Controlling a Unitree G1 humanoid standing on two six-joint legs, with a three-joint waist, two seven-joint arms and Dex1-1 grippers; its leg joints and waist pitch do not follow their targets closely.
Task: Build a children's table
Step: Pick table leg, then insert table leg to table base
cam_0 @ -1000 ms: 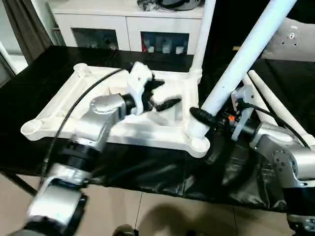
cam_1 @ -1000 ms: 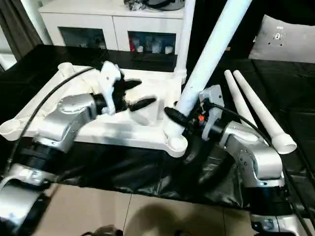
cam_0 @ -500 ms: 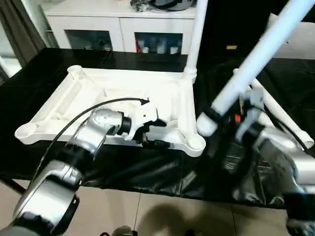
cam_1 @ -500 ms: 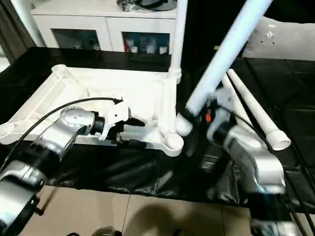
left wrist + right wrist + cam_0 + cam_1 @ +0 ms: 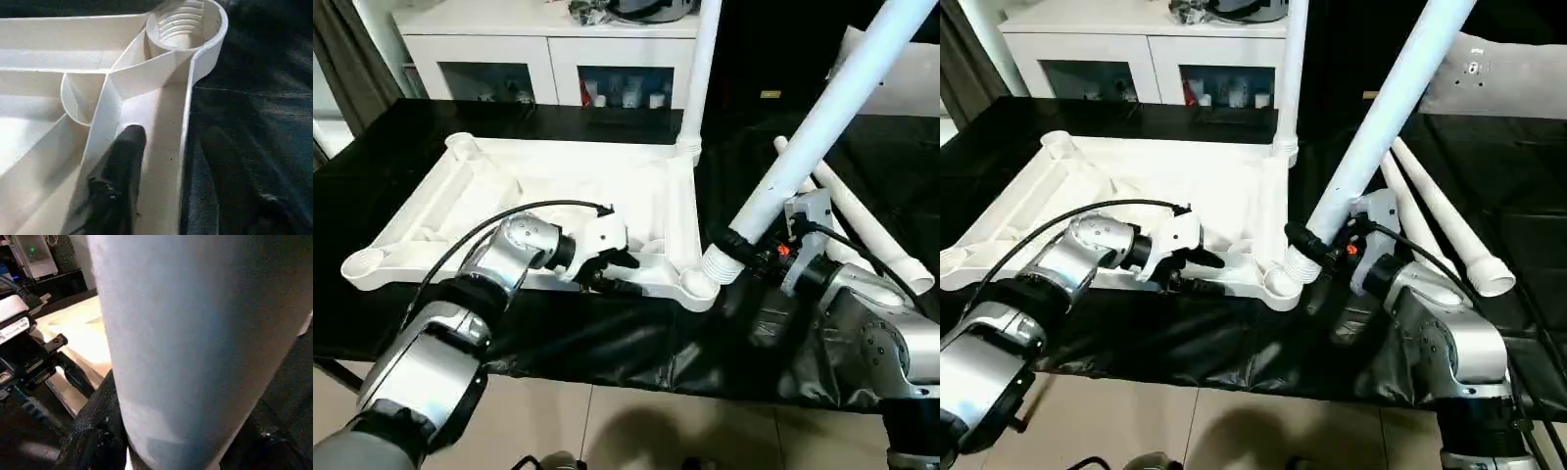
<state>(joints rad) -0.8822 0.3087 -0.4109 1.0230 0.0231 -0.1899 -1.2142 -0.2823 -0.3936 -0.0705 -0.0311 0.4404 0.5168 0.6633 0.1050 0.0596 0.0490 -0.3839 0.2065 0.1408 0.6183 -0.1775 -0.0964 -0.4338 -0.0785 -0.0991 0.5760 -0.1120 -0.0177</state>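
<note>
No brand, label or readable writing shows on any part of the table. The white plastic rectangular table top lies upside down, ribbed underside up, across the centre-left of the head views on a black-covered work surface, its long axis running left to right in the frame. A round threaded corner socket sits at its near right corner. One long white tubular leg stands upright in the far right corner socket, pointing straight up out of the top of the frame. A second white tubular leg slants from the near right corner up to the upper right of the frame, its ribbed lower end just beside the near right socket. The right gripper has its black fingers pinched around this slanted leg just above that lower end. Two more white tubular legs lie flat at the right, side by side, running from centre toward the lower right. The left gripper is at the near edge of the table top, left of the near right socket; one black finger rests inside a ribbed channel, and its fingers are half spread, though I cannot tell whether they are closing on the rim. A white cabinet with dark glass doors stands at the upper left.
</note>
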